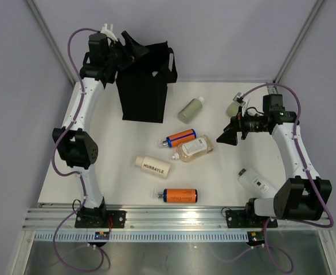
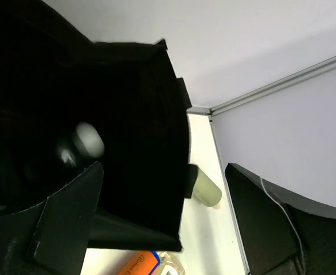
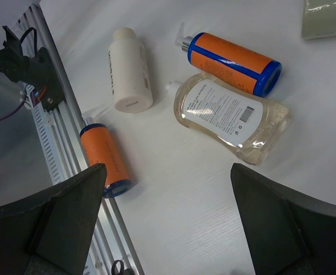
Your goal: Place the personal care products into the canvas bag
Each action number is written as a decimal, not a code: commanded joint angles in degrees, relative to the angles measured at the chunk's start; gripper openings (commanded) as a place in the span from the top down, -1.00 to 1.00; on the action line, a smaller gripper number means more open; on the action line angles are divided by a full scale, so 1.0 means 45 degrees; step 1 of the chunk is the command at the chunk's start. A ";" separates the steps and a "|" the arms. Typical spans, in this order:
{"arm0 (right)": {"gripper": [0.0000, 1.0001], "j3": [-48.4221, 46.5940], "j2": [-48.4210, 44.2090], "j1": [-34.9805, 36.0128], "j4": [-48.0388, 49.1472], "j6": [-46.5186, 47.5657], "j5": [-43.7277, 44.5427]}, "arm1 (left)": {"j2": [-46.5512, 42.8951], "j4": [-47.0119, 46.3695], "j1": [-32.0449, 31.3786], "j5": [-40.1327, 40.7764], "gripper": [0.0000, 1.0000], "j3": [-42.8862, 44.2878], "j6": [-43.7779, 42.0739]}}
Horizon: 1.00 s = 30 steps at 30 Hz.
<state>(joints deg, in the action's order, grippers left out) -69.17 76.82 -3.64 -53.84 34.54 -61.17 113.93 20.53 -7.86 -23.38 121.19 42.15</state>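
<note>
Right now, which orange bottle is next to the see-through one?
The far orange bottle, beside the clear amber bottle; the other orange bottle lies alone near the rail.

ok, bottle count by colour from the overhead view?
orange bottles: 2
sage green bottles: 2
cream bottle: 1
clear amber bottle: 1
white bottle: 1
Total: 7

Robot test cell, lab setting: white worktop (image 1: pixel 122 189) enclosed by plain grey panels (image 1: pixel 231 34) on aluminium struts (image 1: pixel 299 37). Left arm (image 1: pixel 82 114) and right arm (image 1: pixel 291 149) bolted to extrusion rail (image 1: pixel 174 216); purple cabling (image 1: pixel 55 166) exposed.
</note>
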 commanded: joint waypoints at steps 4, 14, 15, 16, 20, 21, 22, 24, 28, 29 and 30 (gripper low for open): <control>-0.96 0.0116 -0.0098 -0.0012 -0.0046 0.0584 -0.0333 | -0.0767 -0.0911 0.0047 -0.0313 -0.83 0.0824 -0.0031; -0.96 -0.0585 0.0758 0.0066 -0.0729 0.2167 0.0292 | -0.2794 -0.0286 0.0418 -0.0021 -0.83 0.0006 -0.2937; -0.96 -0.0703 0.0916 0.0241 -0.0827 0.2244 0.0369 | -0.3185 -0.0247 0.0437 0.0367 -0.84 -0.0306 -0.3908; -0.96 -0.0897 0.1073 0.0378 -0.0847 0.2458 0.0467 | -0.4078 -0.0053 0.0438 0.0680 -0.87 -0.1063 -0.4459; -0.99 -0.1172 0.1989 0.1860 -0.2361 0.6138 0.1440 | -0.6816 -0.0129 0.0457 0.2261 -0.98 -0.3813 -0.7172; -0.99 -0.1115 0.2108 0.2192 -0.2641 0.7312 0.1773 | -0.7363 -0.0149 0.0476 0.2497 -0.97 -0.4405 -0.7392; -0.99 -0.0824 0.2187 0.2795 -0.2799 0.9334 0.2086 | -0.8470 -0.0130 0.0554 0.2673 -0.97 -0.5010 -0.7510; -0.99 -0.0432 0.2363 0.3287 -0.2606 1.0968 0.3178 | -0.9531 -0.0149 0.0691 0.2811 -0.98 -0.6982 -0.7376; -0.99 -0.0468 0.3454 0.4479 -0.1280 1.2129 0.5016 | -1.1993 -0.0110 0.0906 0.2597 -0.98 -1.0478 -0.6109; -0.99 -0.0566 0.3998 0.4732 -0.0445 1.1973 0.5463 | -1.2867 -0.0091 0.0926 0.2558 -0.97 -1.1181 -0.5293; -0.99 -0.0625 0.4255 0.4850 0.0066 1.1759 0.5758 | -1.3282 -0.0091 0.0926 0.2558 -0.97 -1.2599 -0.4860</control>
<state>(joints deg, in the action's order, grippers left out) -70.74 91.90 16.53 -60.77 80.64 -43.46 56.84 19.29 -4.01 -13.34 75.61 15.18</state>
